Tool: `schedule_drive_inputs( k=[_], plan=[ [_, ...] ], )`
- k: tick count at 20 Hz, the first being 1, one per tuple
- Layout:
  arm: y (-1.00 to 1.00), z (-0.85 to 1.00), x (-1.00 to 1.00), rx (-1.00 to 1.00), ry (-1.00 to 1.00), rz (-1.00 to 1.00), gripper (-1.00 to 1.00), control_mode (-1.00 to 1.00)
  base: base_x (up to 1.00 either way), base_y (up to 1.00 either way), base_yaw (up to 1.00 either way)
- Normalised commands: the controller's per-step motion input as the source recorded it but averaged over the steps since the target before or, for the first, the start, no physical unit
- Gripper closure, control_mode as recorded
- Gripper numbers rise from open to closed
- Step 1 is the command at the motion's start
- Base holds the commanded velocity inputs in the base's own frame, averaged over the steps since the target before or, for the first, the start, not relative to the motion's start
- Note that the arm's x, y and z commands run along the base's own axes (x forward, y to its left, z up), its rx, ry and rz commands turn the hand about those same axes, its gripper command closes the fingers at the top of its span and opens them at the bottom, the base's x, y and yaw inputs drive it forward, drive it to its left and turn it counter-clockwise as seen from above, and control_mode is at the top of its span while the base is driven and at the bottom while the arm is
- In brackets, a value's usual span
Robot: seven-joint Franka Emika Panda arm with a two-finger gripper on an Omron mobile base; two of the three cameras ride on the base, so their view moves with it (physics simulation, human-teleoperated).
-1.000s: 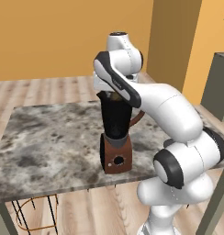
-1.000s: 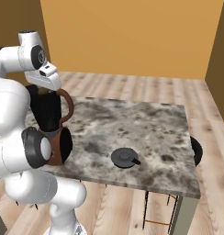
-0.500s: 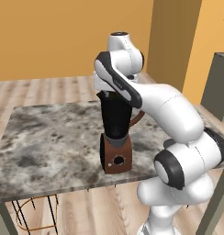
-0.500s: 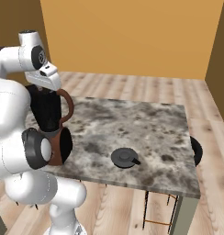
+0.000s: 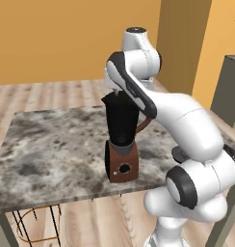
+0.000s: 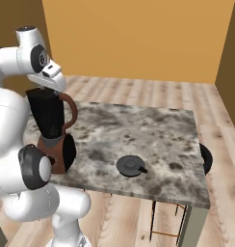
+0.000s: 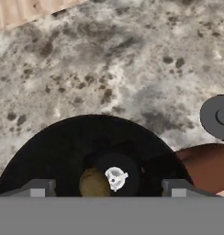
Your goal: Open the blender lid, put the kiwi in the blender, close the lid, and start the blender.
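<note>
- Kiwi (image 7: 93, 182): olive-brown, lying at the bottom of the open jar beside the pale blade hub (image 7: 116, 177). Not gripped by anything; the drop step looks done.
- Blender (image 5: 122, 137): stands near the tabletop's front edge, on the robot's side. Black jar upright on its reddish-brown base, dial facing front, curved handle (image 6: 70, 112) turned toward the middle of the tabletop. Mouth uncovered, which is why the fruit could go in.
- Hand (image 7: 106, 185): poised straight above the jar mouth, looking down into it. Fingertips stand well apart with nothing between them — wide, empty. Placed over the centre so a released fruit falls inside rather than onto the rim.
- Blender lid (image 6: 130, 165): flat dark disc, knob up, resting on the tabletop (image 6: 158, 135) well apart from the blender, toward the front edge near its middle. Parked there clear of the jar, knob free for a regrasp.
- Judgement: closing the lid comes next, then the dial.
</note>
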Motion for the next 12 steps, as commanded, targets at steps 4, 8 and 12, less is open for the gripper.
schedule_drive_inputs(
  k=[4, 8, 12],
  plan=[
    [-0.63, 0.44, -0.26, 0.03, -0.15, 0.0, -1.0, -1.0, 0.0, 0.0, 0.0],
    [-0.92, 0.12, -0.32, 0.13, -0.15, 0.0, -1.0, -1.0, 0.0, 0.0, 0.0],
    [-1.0, -0.28, -0.32, 0.23, -0.05, 0.0, -1.0, -1.0, 0.0, 0.0, 0.0]
  ],
)
